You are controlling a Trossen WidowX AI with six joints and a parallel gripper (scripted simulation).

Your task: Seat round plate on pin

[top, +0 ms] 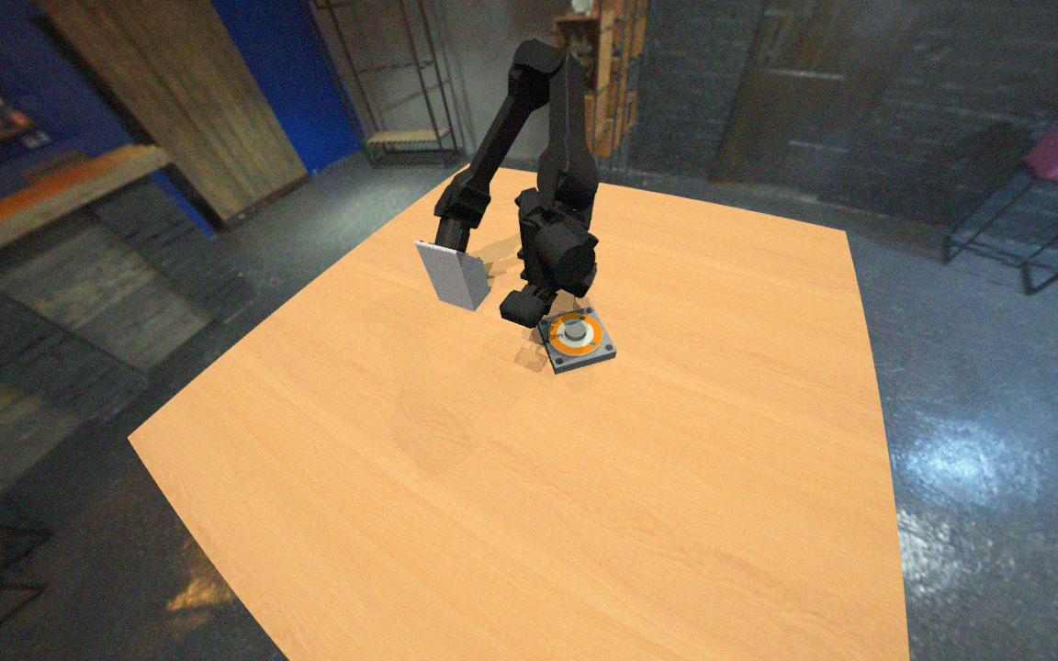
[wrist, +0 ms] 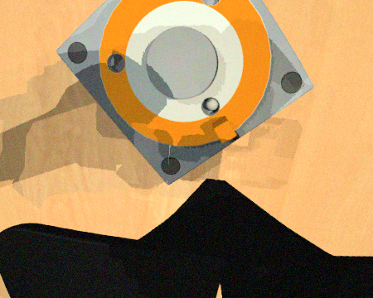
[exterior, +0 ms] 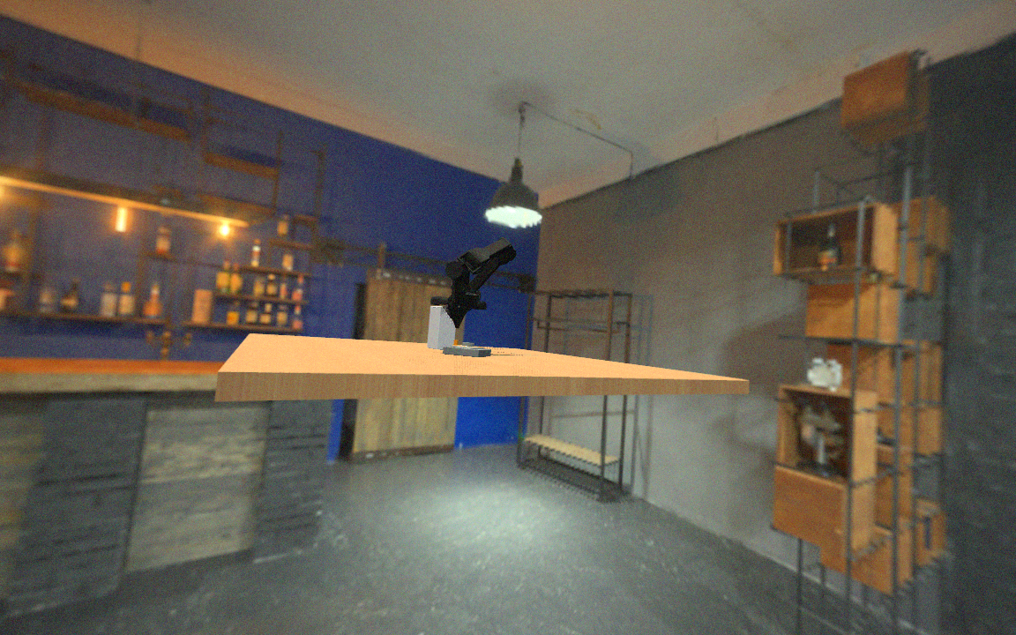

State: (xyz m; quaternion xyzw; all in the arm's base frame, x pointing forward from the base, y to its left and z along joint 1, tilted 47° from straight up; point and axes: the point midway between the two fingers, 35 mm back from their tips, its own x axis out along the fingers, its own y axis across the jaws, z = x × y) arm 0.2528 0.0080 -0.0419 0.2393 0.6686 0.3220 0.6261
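The orange and white plate (top: 595,338) (wrist: 257,54) sits around the grey post (top: 575,330) (wrist: 182,62) and looks flat on the grey base (top: 582,362) (exterior: 466,351) (wrist: 282,62). In the wrist view the orange tab (wrist: 225,130) points toward the lower right. The hole beside it shows a pale rounded pin (wrist: 211,105) inside. The plate hole on the left also shows such a pin. My gripper (wrist: 213,189) (exterior: 458,324) is shut and empty. In the wrist view its tips stand apart from the tab and the plate, just outside the base's edge. Their exact height is hard to tell.
A light grey block (top: 455,275) (exterior: 439,325) stands on the wooden table (top: 639,493) (exterior: 575,383), under the foot of my black arm (top: 566,123). The arm's shadow falls beside and partly over the base.
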